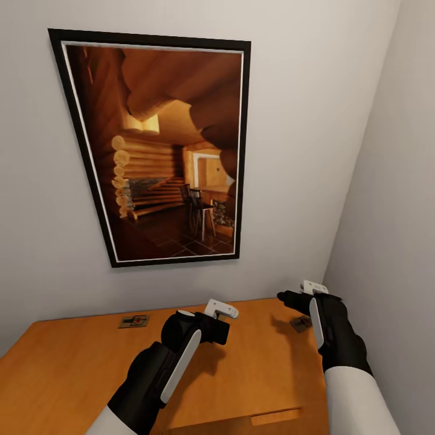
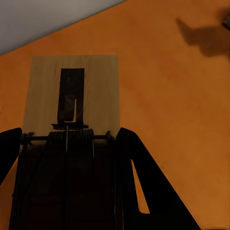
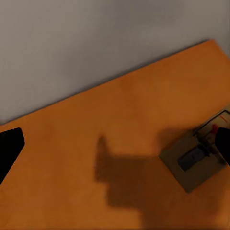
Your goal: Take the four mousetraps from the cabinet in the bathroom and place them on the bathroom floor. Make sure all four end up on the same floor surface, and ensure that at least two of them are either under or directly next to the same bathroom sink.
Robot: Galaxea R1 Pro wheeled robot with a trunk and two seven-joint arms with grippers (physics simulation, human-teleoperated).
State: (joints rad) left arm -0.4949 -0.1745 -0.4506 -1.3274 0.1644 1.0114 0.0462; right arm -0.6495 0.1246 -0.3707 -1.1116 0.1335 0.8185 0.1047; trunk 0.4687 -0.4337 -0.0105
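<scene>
L gripper (image 2: 67,158) is clamped on 1 mousetrap (image 2: 72,96): in the left wrist view the board sits between the 2 dark fingers, spring end inside the grip, and it looks lifted off the cabinet top (image 1: 254,368). R gripper (image 1: 300,297) hovers over a 2nd trap (image 3: 194,160) near the top's right end, close to the side wall. Its fingers stand apart in the right wrist view, 1 tip at each edge of the pic, trap beside 1 tip, not btwn them. A 3rd trap (image 1: 133,321) lies flat by the back wall, under the framed picture (image 1: 158,151).

To do this step well, I'd say: shift R so the board centres btwn the tips, drop low, close across the narrow sides, keep clear of the wire. Hold L steady meanwhile.

Hard to tell: 4th trap not located. In the head view the R arm covers a small part of the 2nd trap. Bathroom floor and sink are out of frame, so drop spots can't be judged.
</scene>
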